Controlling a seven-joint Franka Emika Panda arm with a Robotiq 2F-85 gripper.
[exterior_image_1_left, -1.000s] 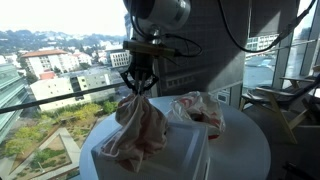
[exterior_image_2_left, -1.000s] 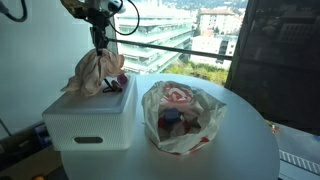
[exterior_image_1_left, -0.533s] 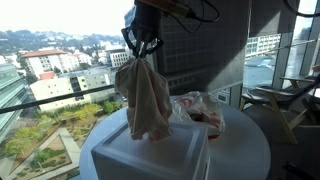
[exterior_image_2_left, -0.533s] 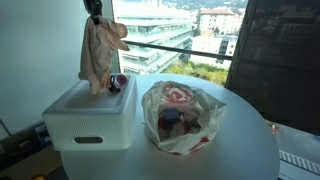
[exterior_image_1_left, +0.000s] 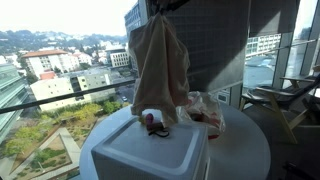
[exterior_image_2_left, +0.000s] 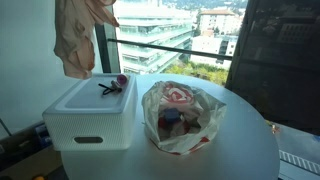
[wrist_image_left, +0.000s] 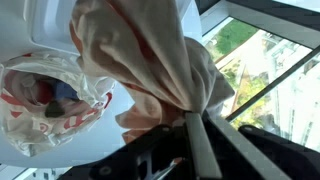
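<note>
while a robot arm works at a round white tabletop (exterior_image_2_left: 250, 150) beside a tall window over a city, its end effector (wrist_image_left: 188, 112) is pinched shut on the gathered top of a pale beige cloth (exterior_image_1_left: 160, 65). in the wrist view the two fingers (wrist_image_left: 203, 140) press together on a bunched knot of fabric, and the rest of the cloth (wrist_image_left: 140, 60) spreads away below them.

in both exterior views the cloth hangs long and loose from the top edge of the picture, where the end effector is mostly cut off. it hangs above a white lidded storage box (exterior_image_2_left: 85, 115) that stands on the tabletop. in an exterior view its lowest edge (exterior_image_2_left: 75, 72) appears just above the lid and apart from it, though the gap is small.

a small dark and red object (exterior_image_2_left: 112, 85), too small to identify, lies on the lid near the far edge. just beside the box sits a crumpled plastic bag (exterior_image_2_left: 180, 115), open at the top, with red printing and mixed items inside.

as for progress, the cloth is gripped and raised off the box, so the pick-up looks complete. it is not resting on any surface, so setting it down is not yet done.
</note>
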